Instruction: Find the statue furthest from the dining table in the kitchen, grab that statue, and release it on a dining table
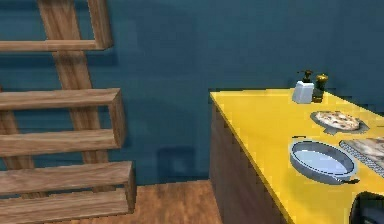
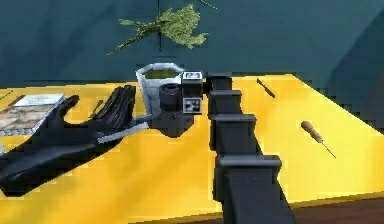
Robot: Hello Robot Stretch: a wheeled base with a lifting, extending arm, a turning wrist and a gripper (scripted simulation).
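Arm side view: the black hand statue [image 2: 55, 145] lies on the yellow table [image 2: 330, 175], at 9 o'clock from the gripper [image 2: 118, 133]. I cannot tell how its jaws stand or if it holds anything. I think the grab and the drop are both left to do.

The tool [image 2: 115, 132] ends against a black hand-shaped statue [image 2: 55, 150] lying on the yellow surface [image 2: 150, 185], so whether it holds anything cannot be told. Its body hides part of the plant pot [image 2: 155, 78], and the plant [image 2: 175, 25] is cut by the top edge. In the forward view, a book [image 1: 368, 152] and a dark thing [image 1: 370, 208] are cut by the right edge; two small things [image 1: 305, 93] beyond are too small to name.
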